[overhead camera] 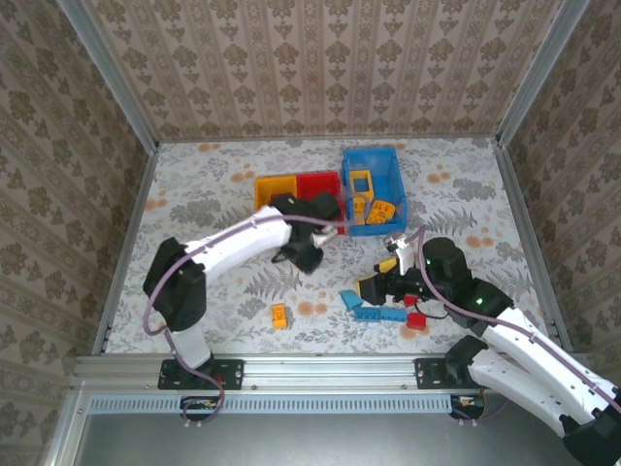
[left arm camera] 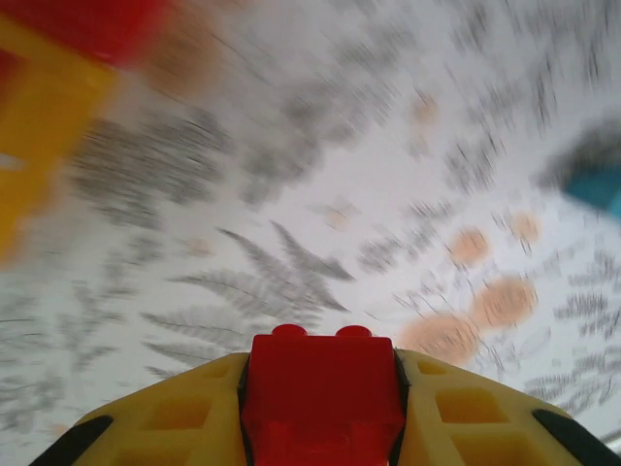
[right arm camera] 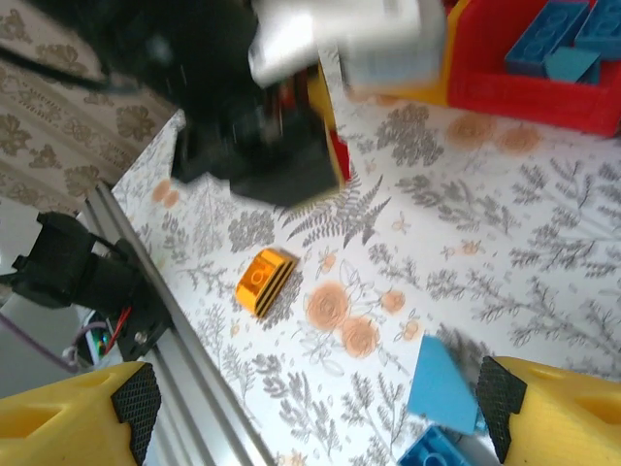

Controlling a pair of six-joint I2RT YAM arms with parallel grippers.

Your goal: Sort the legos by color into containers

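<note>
My left gripper (overhead camera: pixel 309 254) is shut on a red lego (left arm camera: pixel 322 388), which sits between its yellow fingers (left arm camera: pixel 175 417) with two studs pointing ahead. It hovers over the table just in front of the red container (overhead camera: pixel 318 186) and the yellow container (overhead camera: pixel 275 188). The blue container (overhead camera: pixel 374 186) holds several yellow legos (overhead camera: pixel 374 209). My right gripper (overhead camera: pixel 376 287) (right arm camera: pixel 318 403) is open above loose legos: a blue one (right arm camera: pixel 441 383), another blue one (overhead camera: pixel 374 313) and a red one (overhead camera: pixel 415 320). An orange lego (overhead camera: pixel 279 316) (right arm camera: pixel 264 282) lies apart, near the front.
The metal rail (right arm camera: pixel 184 359) runs along the table's near edge, close to the orange lego. Patterned walls enclose the table on three sides. In the right wrist view the red container (right arm camera: pixel 543 92) has blue legos (right arm camera: pixel 553 39) inside it, and the left arm's dark wrist (right arm camera: pixel 252 126) hangs in front.
</note>
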